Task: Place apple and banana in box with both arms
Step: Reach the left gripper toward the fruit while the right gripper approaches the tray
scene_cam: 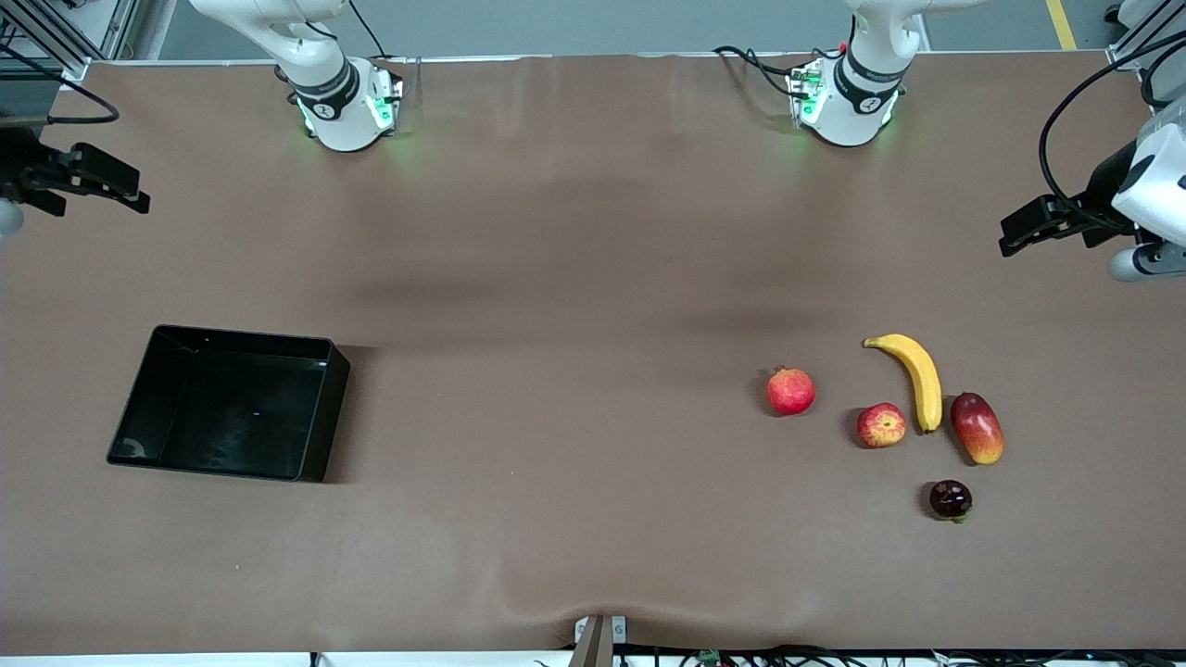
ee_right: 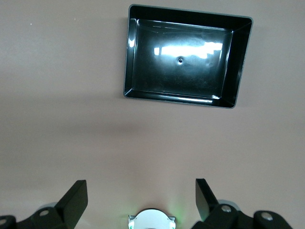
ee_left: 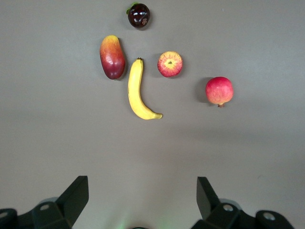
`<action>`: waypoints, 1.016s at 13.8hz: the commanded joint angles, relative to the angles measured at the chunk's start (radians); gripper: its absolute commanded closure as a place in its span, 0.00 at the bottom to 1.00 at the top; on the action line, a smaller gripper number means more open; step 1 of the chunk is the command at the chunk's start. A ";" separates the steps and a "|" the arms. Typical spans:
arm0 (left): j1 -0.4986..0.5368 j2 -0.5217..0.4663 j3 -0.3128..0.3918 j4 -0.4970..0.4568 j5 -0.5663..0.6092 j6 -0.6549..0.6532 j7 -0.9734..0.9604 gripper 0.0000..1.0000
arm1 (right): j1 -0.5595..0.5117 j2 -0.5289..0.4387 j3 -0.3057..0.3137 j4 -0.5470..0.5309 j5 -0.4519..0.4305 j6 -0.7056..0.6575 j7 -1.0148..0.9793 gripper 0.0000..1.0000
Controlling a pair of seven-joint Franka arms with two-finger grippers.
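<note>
The apple (scene_cam: 881, 425), red with yellow patches, lies on the table at the left arm's end, beside the long yellow banana (scene_cam: 915, 378). Both show in the left wrist view: the apple (ee_left: 170, 64) and the banana (ee_left: 137, 90). The black box (scene_cam: 230, 401) stands empty at the right arm's end and shows in the right wrist view (ee_right: 186, 57). My left gripper (scene_cam: 1008, 239) hangs open and empty high over the table's edge; it also shows in its own wrist view (ee_left: 143, 193). My right gripper (scene_cam: 137, 196) hangs open and empty high over its end of the table, and in the right wrist view (ee_right: 141, 195) too.
A red pomegranate (scene_cam: 790, 390) lies beside the apple, toward the box. A red-yellow mango (scene_cam: 977, 427) lies against the banana. A dark round fruit (scene_cam: 951, 498) lies nearer the front camera. The arm bases (scene_cam: 343, 102) stand along the table's back edge.
</note>
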 commanded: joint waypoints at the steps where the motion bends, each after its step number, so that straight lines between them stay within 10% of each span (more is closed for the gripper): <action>1: -0.001 0.010 0.003 0.022 -0.004 -0.003 0.019 0.00 | 0.023 0.009 0.002 0.016 0.006 0.024 0.002 0.00; 14: 0.030 0.197 0.009 -0.042 0.016 0.222 0.016 0.00 | 0.066 0.017 -0.001 0.013 -0.015 0.064 -0.010 0.00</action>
